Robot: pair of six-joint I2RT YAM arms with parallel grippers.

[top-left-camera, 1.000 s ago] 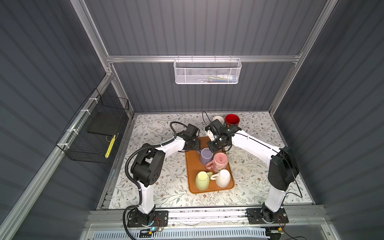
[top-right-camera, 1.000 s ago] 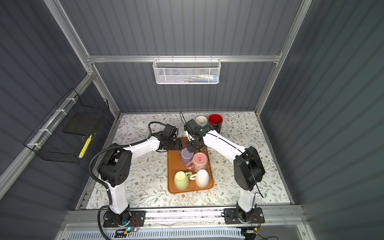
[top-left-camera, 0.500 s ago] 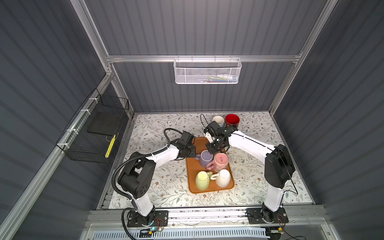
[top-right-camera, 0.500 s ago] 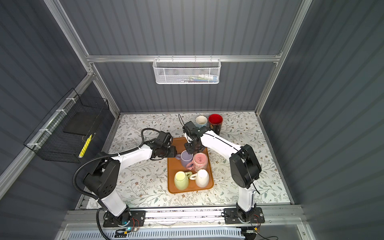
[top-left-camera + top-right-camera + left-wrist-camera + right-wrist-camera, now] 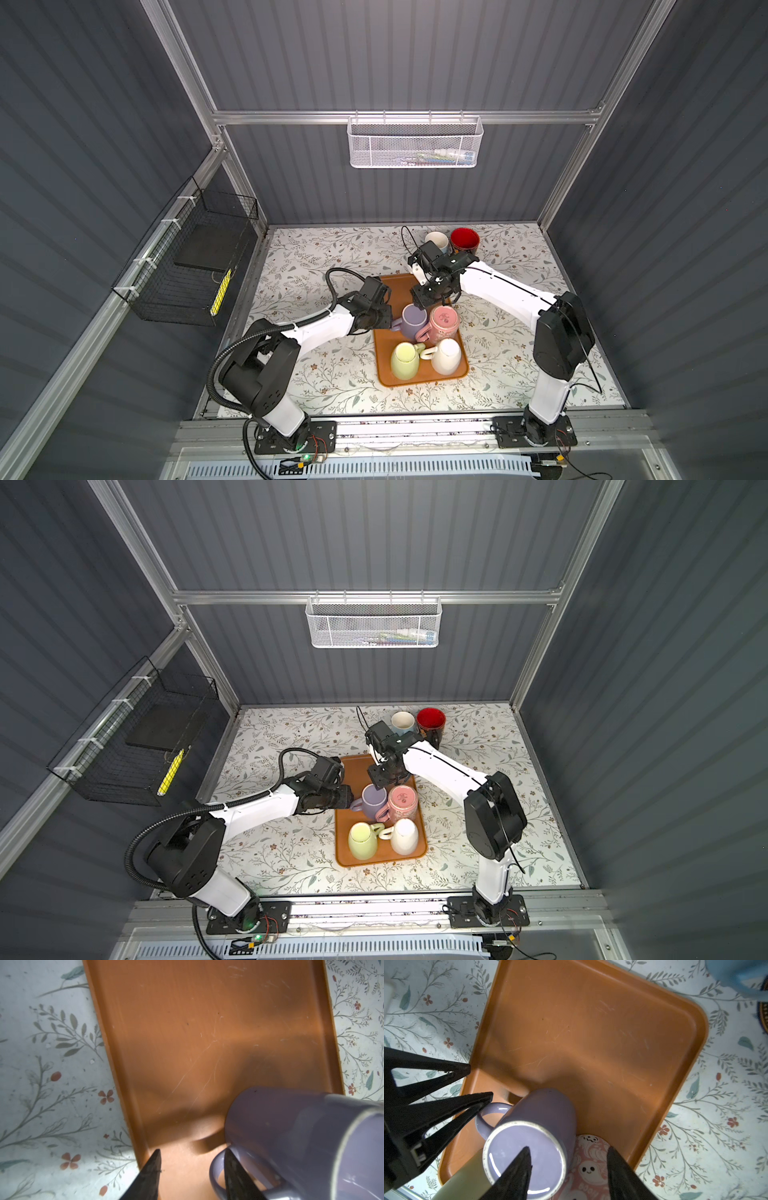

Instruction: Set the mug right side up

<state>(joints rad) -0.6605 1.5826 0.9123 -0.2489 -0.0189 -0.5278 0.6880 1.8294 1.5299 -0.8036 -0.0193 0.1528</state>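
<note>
A purple mug (image 5: 413, 320) (image 5: 374, 800) stands upside down on the orange tray (image 5: 395, 286), base up, handle pointing left. My left gripper (image 5: 386, 316) (image 5: 191, 1151) is open at that handle (image 5: 216, 1167). One of its fingers (image 5: 232, 1167) is at the handle loop and the other is over bare tray. My right gripper (image 5: 428, 299) (image 5: 568, 1150) hovers open above the purple mug's base (image 5: 508, 1147) and the pink mug (image 5: 588, 1167) beside it, holding nothing.
A pink ghost-print mug (image 5: 444, 322), a yellow-green mug (image 5: 405, 359) and a white mug (image 5: 446, 355) also stand upside down on the tray. A white-and-blue mug (image 5: 436, 241) and a red mug (image 5: 464, 239) stand upright at the back. The tray's far half (image 5: 591, 1032) is bare.
My left gripper has come forward along the tray's left edge to the purple mug's handle. The right gripper has opened wider above the purple mug. The purple mug has shifted toward the front of the tray, and the pink mug slightly to the right.
</note>
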